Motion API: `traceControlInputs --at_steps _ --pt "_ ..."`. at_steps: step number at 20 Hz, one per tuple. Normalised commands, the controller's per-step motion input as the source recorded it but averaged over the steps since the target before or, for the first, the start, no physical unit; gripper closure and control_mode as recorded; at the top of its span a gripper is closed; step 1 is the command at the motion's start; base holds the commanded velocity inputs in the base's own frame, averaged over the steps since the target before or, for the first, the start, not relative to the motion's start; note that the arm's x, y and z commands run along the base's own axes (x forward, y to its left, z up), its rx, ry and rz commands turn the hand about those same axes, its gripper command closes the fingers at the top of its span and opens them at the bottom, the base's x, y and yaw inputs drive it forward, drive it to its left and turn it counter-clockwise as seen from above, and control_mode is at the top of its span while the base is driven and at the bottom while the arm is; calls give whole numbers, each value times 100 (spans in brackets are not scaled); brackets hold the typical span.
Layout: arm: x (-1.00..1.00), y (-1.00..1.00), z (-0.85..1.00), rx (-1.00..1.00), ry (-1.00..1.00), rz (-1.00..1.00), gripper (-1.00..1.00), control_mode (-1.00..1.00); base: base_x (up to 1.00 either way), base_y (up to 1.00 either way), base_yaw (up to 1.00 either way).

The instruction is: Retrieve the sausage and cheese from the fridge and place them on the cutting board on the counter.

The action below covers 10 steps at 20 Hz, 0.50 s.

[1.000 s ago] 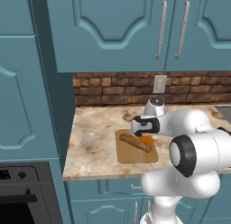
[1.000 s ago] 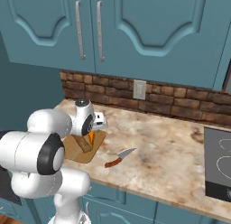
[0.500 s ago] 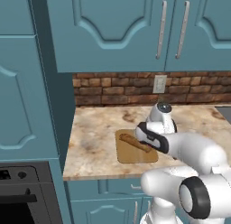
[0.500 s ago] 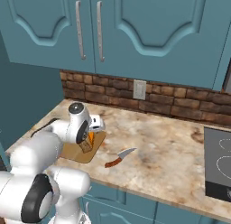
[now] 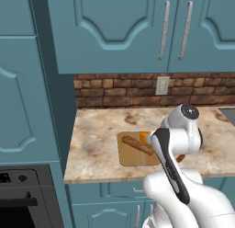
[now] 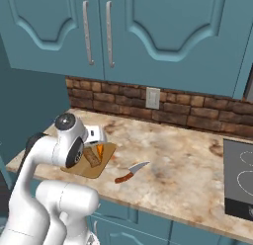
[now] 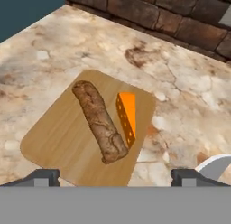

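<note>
The light-brown cutting board lies on the beige counter. A brown mottled sausage rests along the board's middle, and the orange cheese wedge lies right beside it, touching or nearly touching. My gripper hovers above the board's near edge, open, with nothing between its fingertips. From the left base view the board carries the sausage and the cheese, partly behind my arm. In the right base view the board, sausage and cheese sit by my wrist.
A knife with a red handle lies on the counter right of the board; its blade shows in the hand view. A stovetop is at the far right, an oven at the lower left. A brick wall backs the counter.
The gripper has opened and let go of the cheese, which now lies on the board beside the sausage. The arm has swung and drawn back from the board.
</note>
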Motion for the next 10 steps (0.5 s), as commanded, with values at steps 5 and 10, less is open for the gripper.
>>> traceControlInputs --at_steps 5,10 --pt "-74 0 100 6 0 0 -100 -100 0 0 0" --pt "-55 2 47 1 1 -1 -100 -100 0 0 0"
